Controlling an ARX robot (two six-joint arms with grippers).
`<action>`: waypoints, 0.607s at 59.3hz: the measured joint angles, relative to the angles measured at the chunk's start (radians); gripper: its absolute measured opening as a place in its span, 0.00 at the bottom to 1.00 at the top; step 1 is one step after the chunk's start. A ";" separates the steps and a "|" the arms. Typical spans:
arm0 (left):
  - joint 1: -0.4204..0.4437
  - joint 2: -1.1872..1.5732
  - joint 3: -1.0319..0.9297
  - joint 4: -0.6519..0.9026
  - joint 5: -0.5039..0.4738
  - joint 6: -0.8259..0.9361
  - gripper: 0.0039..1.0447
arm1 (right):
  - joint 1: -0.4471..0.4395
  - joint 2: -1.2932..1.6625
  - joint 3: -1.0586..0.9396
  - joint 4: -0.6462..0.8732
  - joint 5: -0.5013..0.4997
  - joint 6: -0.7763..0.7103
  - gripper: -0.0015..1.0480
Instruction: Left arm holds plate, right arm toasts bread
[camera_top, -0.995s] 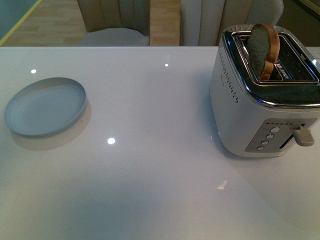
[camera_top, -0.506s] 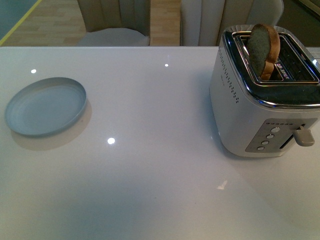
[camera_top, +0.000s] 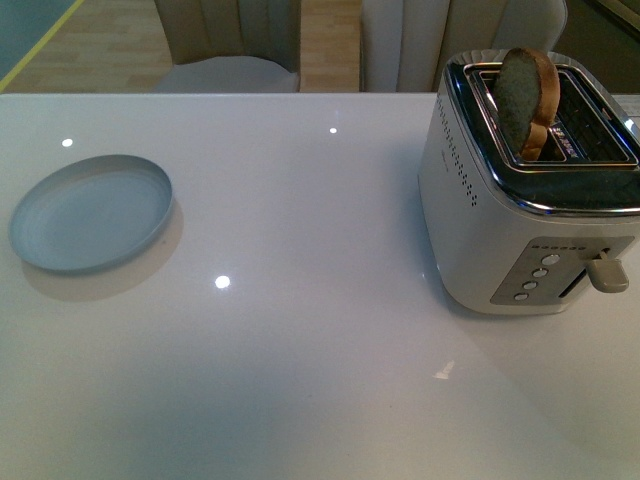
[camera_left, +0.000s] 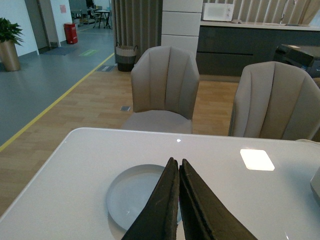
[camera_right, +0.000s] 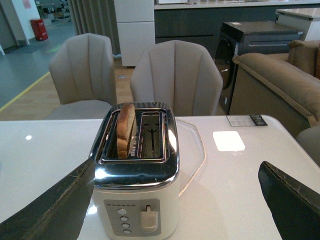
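- Basically nothing has changed across the last second: front view is the same, plate and bread in the same spots, no arm in that view, so the task has not visibly advanced.
- Left gripper (camera_left: 178, 200): fingers pressed together, nothing between them, hanging above the plate's near edge in the left wrist view.
- Right gripper (camera_right: 175, 200): jaws spread wide, empty, framing the toaster (camera_right: 135, 170) from well back.
- Plate (camera_top: 92, 211): flat on the white table (camera_top: 300, 330) at about 9 o'clock in the front view, not held by anything.
- Bread (camera_top: 527, 98): standing upright in the toaster's slot nearer the plate, top half sticking out; at about 2 o'clock in the front view. Second slot (camera_right: 151, 135) looks empty.
- Toaster lever (camera_top: 605, 271) sits on the front face beside four buttons; can't tell whether toasting is finished.
- Judgement: left arm's grasp of the plate is not yet done; right jaws look ready for the slice.
- Around: two beige chairs (camera_left: 164, 87) beyond the table, a sofa off to one side in the right wrist view.
- In the way: nothing lies between plate and toaster; the chrome slot edges hug the slice, so grip room is only at its exposed top.
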 joint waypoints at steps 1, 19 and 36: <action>0.000 -0.009 0.000 -0.008 0.000 0.000 0.02 | 0.000 0.000 0.000 0.000 0.000 0.000 0.92; 0.000 -0.125 0.000 -0.123 0.000 0.000 0.02 | 0.000 0.000 0.000 0.000 0.000 0.000 0.92; 0.000 -0.203 0.000 -0.201 0.000 0.000 0.02 | 0.000 0.000 0.000 0.000 0.000 0.000 0.92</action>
